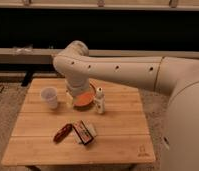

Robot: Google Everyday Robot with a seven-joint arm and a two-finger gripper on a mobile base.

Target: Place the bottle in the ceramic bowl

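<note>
wooden slat table [118,135] mid-frame: gripper [77,94] high over round orange-red ceramic bowl [84,100], grip state: cannot tell. risk: arm sweep toppling slim white capped bottle [99,102] just right of bowl.

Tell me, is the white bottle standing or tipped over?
Upright: the bottle stands cap-up on the table beside the ceramic bowl, not in it. The hand hovers over the bowl.

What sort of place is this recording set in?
Probably an indoor office or lab area: a wooden table on speckled carpet, with a long ledge behind. The hand hangs above the ceramic bowl, near the bottle.
</note>
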